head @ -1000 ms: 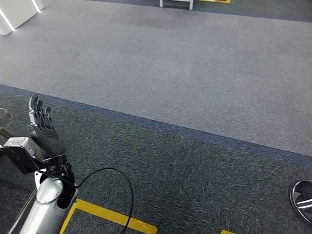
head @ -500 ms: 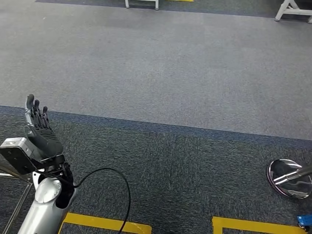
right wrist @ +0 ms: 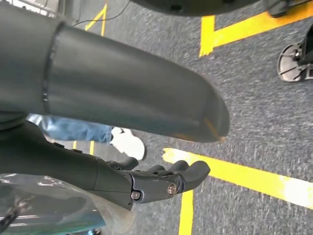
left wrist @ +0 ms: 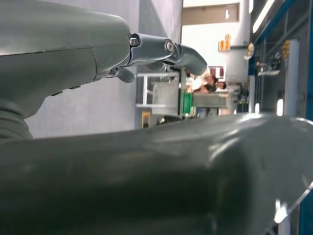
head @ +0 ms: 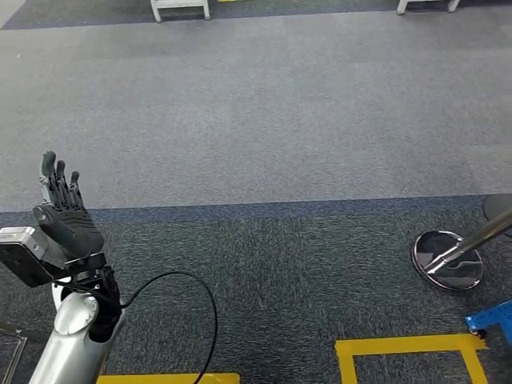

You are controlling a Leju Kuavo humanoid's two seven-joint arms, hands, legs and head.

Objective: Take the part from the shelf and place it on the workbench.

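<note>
Though upraised, left hand (head: 65,218), fingers (head: 49,166) apart.

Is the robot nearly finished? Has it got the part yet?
Hard to say anything is done. The left hand is raised with fingers apart, holding nothing. The right hand hangs over carpet and yellow tape, with something clear and shiny beside it; I cannot tell if it is held. Placing a part on the workbench is left.

Blue object (head: 492,318) cut off by head view's right edge; unidentifiable. White frame legs (head: 179,8) cropped at top edge.
</note>
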